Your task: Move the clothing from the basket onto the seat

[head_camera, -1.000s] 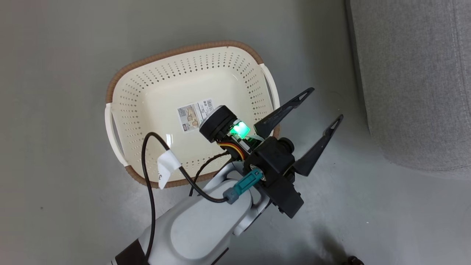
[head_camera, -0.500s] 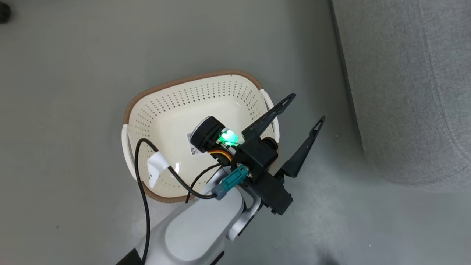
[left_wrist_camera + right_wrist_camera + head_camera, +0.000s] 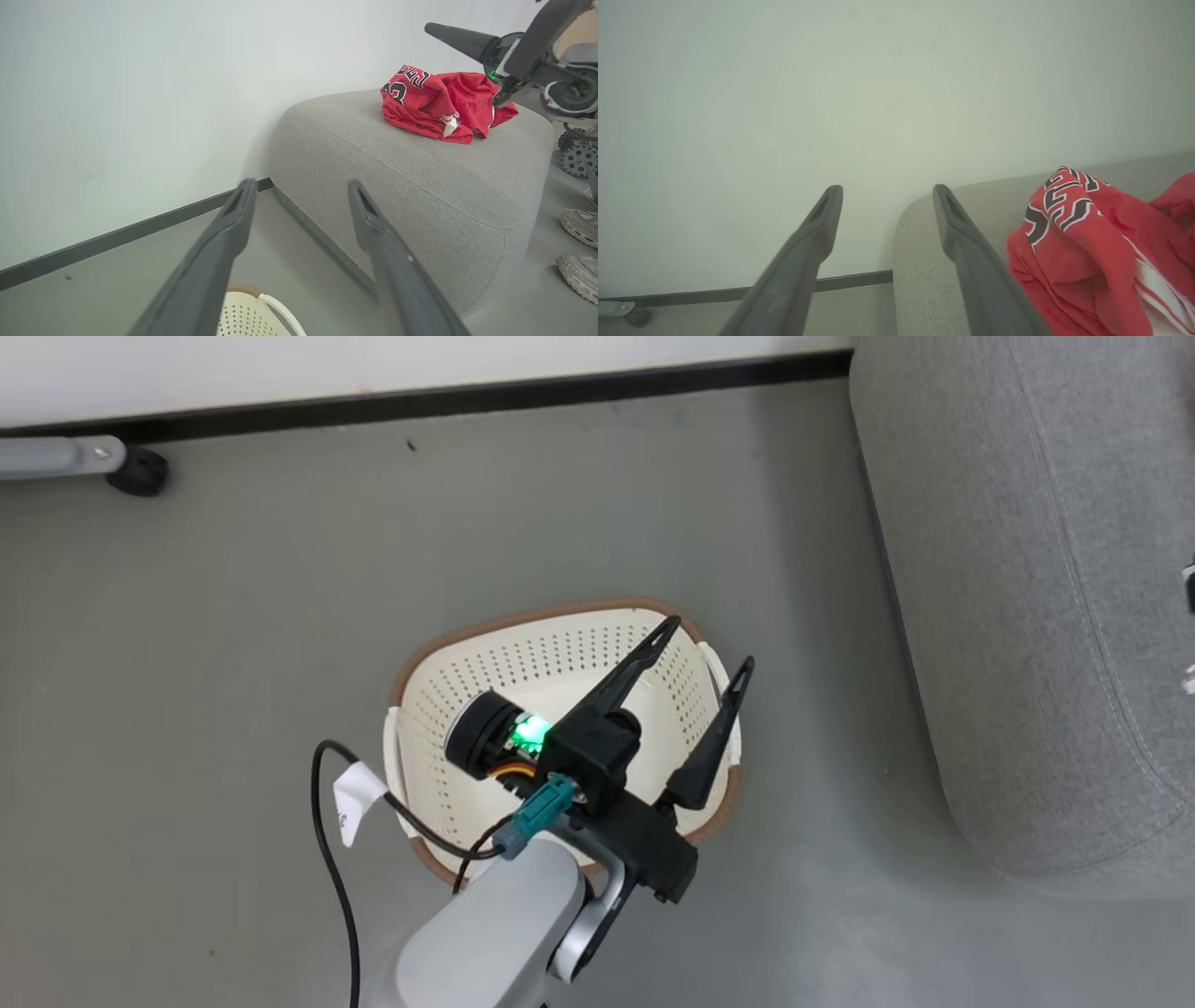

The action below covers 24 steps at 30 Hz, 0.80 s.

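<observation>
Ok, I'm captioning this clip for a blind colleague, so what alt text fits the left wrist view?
Crumpled red clothing lies on top of the light-grey seat, which stands against a white wall. In the foreground the two dark fingers of the left gripper stand open above the basket; two pale shoes show at the right edge.

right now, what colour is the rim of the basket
Brown, running round the top of the cream perforated basket; it shows best in the head view.
</observation>
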{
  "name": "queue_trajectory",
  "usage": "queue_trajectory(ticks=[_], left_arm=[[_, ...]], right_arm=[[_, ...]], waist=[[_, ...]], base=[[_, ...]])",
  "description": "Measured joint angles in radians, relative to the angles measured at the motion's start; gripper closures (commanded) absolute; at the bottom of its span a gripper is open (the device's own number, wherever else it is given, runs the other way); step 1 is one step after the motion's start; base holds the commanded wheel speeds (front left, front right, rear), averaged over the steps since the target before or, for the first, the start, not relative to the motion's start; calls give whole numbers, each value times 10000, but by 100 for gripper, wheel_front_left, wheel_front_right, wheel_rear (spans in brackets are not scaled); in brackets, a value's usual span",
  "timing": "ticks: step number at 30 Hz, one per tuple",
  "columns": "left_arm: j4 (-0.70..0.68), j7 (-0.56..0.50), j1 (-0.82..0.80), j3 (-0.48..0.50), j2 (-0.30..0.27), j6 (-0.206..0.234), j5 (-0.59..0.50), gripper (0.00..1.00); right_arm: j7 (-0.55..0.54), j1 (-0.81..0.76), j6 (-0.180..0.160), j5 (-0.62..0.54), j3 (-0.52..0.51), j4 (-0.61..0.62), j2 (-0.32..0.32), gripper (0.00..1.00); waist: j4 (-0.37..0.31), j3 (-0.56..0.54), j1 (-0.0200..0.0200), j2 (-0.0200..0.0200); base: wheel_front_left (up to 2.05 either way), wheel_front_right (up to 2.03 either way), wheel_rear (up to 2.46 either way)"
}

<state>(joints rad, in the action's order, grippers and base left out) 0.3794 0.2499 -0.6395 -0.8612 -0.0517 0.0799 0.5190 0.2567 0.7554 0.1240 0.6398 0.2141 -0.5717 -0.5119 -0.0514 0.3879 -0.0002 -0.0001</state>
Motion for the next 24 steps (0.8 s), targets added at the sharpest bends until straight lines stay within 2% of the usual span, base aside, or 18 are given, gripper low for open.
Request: queue_trajectory(ticks=[8, 16, 24], left_arm=[[339, -2, 757, 836, 15, 86, 8, 0], [476, -2, 1632, 1682, -255, 176, 6, 0], [554, -2, 2531, 2629, -533, 324, 2, 0]], right_arm=[[0, -843, 0, 140, 723, 788, 447, 0], [0, -1862, 0, 226, 1195, 1333, 880, 0], [0, -2709, 0, 190, 1258, 1668, 1062, 0]], waist=[[507, -840, 0, 0], [981, -1686, 0, 0], [1242, -2308, 1, 0]], base=[[0, 0, 0], [0, 0, 0], [0, 0, 0]])
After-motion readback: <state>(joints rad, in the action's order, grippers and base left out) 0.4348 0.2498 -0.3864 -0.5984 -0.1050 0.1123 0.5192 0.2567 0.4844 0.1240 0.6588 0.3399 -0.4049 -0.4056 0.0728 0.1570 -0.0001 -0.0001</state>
